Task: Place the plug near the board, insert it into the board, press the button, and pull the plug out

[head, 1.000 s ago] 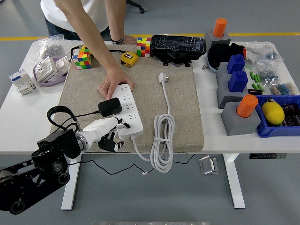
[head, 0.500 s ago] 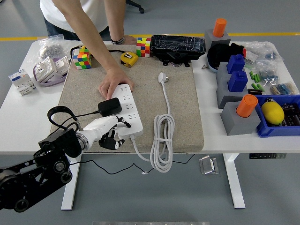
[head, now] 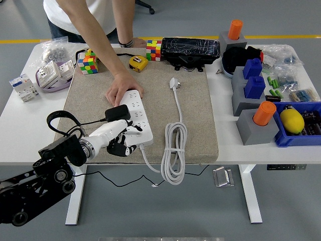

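White plastic power strip lies left of centre on the beige mat; black adapter plug sits plugged in. I see my left hand, fingers curled against the strip's near end, gripping nothing. A person's hand steadies its far end.

I can read no text, label or number on anything before me; all print is too small.
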`<state>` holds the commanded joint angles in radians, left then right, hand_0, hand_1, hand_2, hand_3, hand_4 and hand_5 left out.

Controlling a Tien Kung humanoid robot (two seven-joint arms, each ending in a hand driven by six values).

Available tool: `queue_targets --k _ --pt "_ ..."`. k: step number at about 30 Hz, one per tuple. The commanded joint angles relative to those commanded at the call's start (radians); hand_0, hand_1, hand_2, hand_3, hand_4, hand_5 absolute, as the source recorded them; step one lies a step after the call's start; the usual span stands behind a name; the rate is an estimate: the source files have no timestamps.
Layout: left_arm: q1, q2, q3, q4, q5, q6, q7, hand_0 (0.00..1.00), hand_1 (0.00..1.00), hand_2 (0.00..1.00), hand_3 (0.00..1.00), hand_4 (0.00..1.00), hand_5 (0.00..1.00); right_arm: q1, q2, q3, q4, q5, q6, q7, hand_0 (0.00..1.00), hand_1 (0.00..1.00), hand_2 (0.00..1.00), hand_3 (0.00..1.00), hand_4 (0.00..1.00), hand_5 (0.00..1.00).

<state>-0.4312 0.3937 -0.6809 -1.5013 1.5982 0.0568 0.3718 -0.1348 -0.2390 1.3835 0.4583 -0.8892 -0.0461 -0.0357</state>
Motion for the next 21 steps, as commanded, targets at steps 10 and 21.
queue_targets --k 10,21 --pt "0.012 -0.012 0.007 0.041 -0.114 0.205 -0.177 0.125 0.092 0.178 0.551 0.795 0.271 0.0 0.004 -0.003 -0.003 0.002 0.0 -0.001 0.611 0.677 0.645 0.562 0.971 0.582" --pt "0.019 -0.014 -0.013 0.043 -0.117 0.216 -0.184 0.128 0.091 0.187 0.55 0.802 0.288 0.002 0.002 -0.003 -0.003 0.004 0.0 0.0 0.612 0.677 0.646 0.563 0.971 0.581"
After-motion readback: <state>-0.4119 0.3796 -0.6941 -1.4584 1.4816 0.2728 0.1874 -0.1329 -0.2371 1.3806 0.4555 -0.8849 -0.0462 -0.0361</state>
